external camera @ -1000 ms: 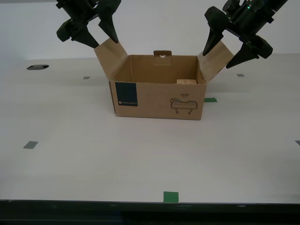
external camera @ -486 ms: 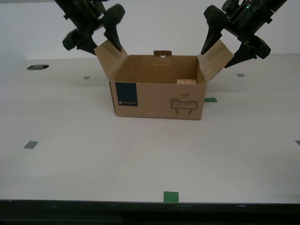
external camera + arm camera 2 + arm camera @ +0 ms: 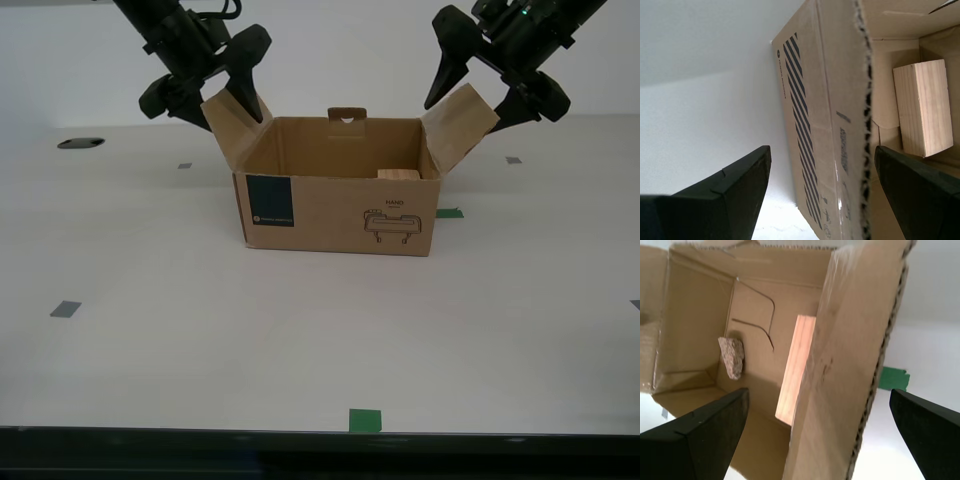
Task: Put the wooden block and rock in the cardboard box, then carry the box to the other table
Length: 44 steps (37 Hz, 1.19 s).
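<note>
The cardboard box (image 3: 340,210) stands on the white top of the table (image 3: 300,330), which carries green tape marks. The box's two side flaps angle up and outward. The wooden block (image 3: 400,175) (image 3: 922,107) (image 3: 795,370) and the rock (image 3: 731,357) lie inside; the rock is hidden in the exterior view. My first gripper (image 3: 492,108) (image 3: 819,392) is open, straddling the flap at the exterior view's right. My second gripper (image 3: 205,110) (image 3: 822,150) is open astride the striped flap (image 3: 820,100) at the exterior view's left. Neither gripper's fingers press a flap.
A dark round hole (image 3: 80,143) sits far back at the exterior view's left. Green tape pieces (image 3: 364,420) (image 3: 448,212) and small grey marks (image 3: 65,309) dot the top. The table's dark front edge (image 3: 320,450) runs along the bottom of the exterior view.
My second gripper has shifted toward the exterior view's right and lower, so its fingers now bracket the flap. My first gripper rose slightly and its flap stands a bit more upright.
</note>
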{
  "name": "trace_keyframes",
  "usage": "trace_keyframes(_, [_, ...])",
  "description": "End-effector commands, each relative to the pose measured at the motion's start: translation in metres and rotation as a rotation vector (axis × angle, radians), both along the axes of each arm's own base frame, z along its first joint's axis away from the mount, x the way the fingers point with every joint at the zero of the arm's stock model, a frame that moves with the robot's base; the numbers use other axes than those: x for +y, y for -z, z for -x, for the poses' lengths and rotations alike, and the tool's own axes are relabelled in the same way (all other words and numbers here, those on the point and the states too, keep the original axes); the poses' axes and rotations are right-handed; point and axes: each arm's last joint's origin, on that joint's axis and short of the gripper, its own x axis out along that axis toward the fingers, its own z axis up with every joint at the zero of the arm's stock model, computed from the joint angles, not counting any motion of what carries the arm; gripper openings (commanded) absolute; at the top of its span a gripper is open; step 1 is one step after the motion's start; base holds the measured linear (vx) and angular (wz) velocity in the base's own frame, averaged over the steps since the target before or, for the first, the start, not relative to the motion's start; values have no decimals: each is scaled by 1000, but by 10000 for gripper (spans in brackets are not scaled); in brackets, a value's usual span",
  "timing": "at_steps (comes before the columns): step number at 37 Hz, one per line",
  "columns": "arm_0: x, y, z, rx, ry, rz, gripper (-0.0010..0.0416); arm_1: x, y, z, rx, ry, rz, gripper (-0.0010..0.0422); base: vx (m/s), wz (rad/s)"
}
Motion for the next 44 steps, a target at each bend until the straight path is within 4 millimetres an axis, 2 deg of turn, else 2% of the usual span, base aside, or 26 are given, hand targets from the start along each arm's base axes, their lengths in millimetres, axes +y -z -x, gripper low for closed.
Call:
trace_keyframes(1, [1,-2,-3,-26,11,-16,389,-1,-1,0,2,3,5,281,0,0])
trace_keyframes(11, [1,-3,-5,-27,40,-33,384,-1,-1,1,-1,10,3,281,0,0])
trace_keyframes(28, [6,0,-1,-7,28,-29,335,-1,1,3,24,11,-5,281,0,0])
trace_keyframes(39, [6,22,10,13,22,-24,308,-1,1,4,31,13,-7,280,0,0])
trace_keyframes(44, [6,25,11,15,42,-35,276,-1,1,4,35,13,-8,253,0,0])
